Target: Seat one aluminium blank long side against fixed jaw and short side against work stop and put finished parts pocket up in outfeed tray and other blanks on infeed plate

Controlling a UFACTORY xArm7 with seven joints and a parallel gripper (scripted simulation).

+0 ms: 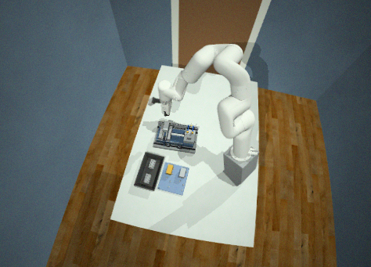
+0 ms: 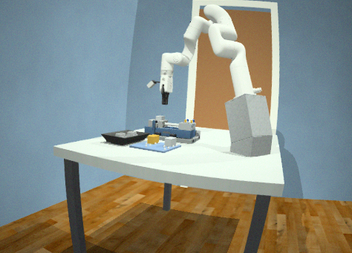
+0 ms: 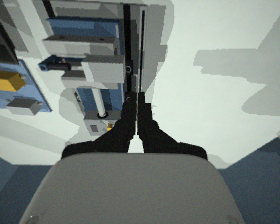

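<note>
You'll see the gripper (image 1: 167, 114) clenched on nothing, hanging in the air at 11 o'clock above the vise (image 1: 175, 135), whose long axis runs 3 to 9 o'clock, hoses at 3.

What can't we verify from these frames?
- Vise opening, top view: too small to tell whether a blank lies on the low bars.
- Outfeed tray, exterior view: the wall hides the parts' pockets.
- Infeed plate, wrist view: cut off by the left edge.
- End effector: shut, empty.
</note>
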